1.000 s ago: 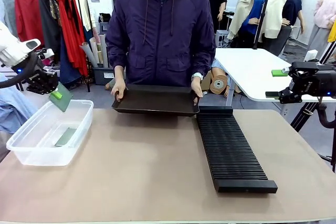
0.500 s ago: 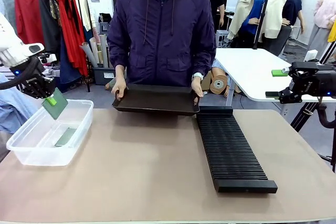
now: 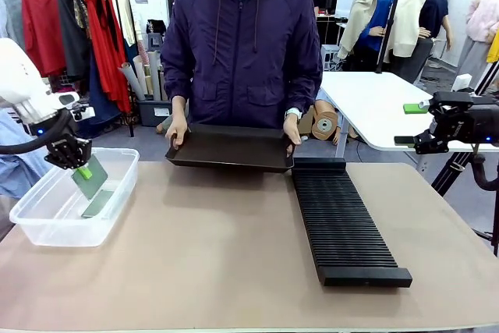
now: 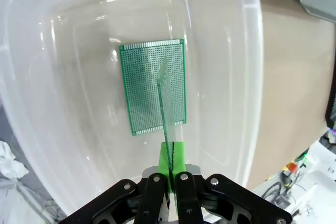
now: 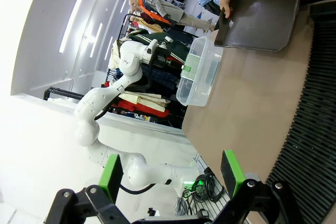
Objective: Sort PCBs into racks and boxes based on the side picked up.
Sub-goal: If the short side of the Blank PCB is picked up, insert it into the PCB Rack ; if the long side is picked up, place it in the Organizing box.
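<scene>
In the left wrist view our left gripper is clenched on one PCB, held on edge over the clear box, its long axis pointing to 12 o'clock. Beyond it, a second PCB already lies flat inside, also long toward 12. We judge the release is left. Our right gripper stands released, holding nothing. The rack looks empty.

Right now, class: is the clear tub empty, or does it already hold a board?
Not empty. One green PCB lies flat on the clear tub's floor, under the second board gripped edge-on above it.
</scene>
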Motion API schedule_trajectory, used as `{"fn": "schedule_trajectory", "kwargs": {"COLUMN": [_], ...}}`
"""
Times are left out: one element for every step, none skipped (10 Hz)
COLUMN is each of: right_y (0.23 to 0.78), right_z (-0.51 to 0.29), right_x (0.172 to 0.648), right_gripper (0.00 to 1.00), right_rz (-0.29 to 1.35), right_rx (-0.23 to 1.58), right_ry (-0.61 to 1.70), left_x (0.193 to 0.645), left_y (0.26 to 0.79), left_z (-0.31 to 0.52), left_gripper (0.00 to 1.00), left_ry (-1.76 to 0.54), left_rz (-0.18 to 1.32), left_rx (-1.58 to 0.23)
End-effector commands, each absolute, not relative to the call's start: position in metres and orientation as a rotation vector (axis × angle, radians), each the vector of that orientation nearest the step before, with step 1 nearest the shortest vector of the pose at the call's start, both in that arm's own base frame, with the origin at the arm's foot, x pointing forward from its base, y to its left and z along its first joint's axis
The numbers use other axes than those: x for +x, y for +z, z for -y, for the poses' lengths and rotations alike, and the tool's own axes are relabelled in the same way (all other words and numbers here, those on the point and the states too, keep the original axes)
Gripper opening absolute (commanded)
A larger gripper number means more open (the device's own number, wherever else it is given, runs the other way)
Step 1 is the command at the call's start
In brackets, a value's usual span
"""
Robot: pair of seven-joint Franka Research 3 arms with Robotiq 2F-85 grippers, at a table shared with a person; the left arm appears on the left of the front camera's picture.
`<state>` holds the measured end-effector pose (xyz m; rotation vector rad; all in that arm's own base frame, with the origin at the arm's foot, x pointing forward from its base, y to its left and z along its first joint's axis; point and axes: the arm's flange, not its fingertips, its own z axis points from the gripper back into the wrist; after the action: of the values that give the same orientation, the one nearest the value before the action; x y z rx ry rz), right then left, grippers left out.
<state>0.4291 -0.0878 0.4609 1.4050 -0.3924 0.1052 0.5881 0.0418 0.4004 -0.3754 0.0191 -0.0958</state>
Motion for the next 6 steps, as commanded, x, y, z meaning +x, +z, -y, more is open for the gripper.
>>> {"fn": "schedule_trajectory", "kwargs": {"right_y": [0.462, 0.462, 0.462, 0.462, 0.462, 0.462], "right_z": [0.087, 0.087, 0.087, 0.087, 0.087, 0.087], "right_x": [0.428, 0.428, 0.428, 0.428, 0.428, 0.428], "right_gripper": [1.00, 1.00, 1.00, 1.00, 1.00, 1.00], "right_rz": [0.399, 0.399, 0.399, 0.399, 0.399, 0.399], "right_rx": [1.405, 1.405, 1.405, 1.405, 1.405, 1.405], "right_ry": [0.110, 0.110, 0.110, 0.110, 0.110, 0.110], "left_x": [0.599, 0.602, 0.603, 0.605, 0.606, 0.608], "left_y": [0.394, 0.386, 0.379, 0.373, 0.365, 0.360], "left_z": [-0.043, -0.042, -0.041, -0.041, -0.041, -0.040], "left_gripper": [0.00, 0.00, 0.00, 0.00, 0.00, 0.00], "left_ry": [-0.112, -0.114, -0.122, -0.128, -0.138, -0.144], "left_rz": [-0.039, -0.053, -0.062, -0.066, -0.072, -0.078], "left_rx": [-0.408, -0.418, -0.428, -0.454, -0.470, -0.482]}}
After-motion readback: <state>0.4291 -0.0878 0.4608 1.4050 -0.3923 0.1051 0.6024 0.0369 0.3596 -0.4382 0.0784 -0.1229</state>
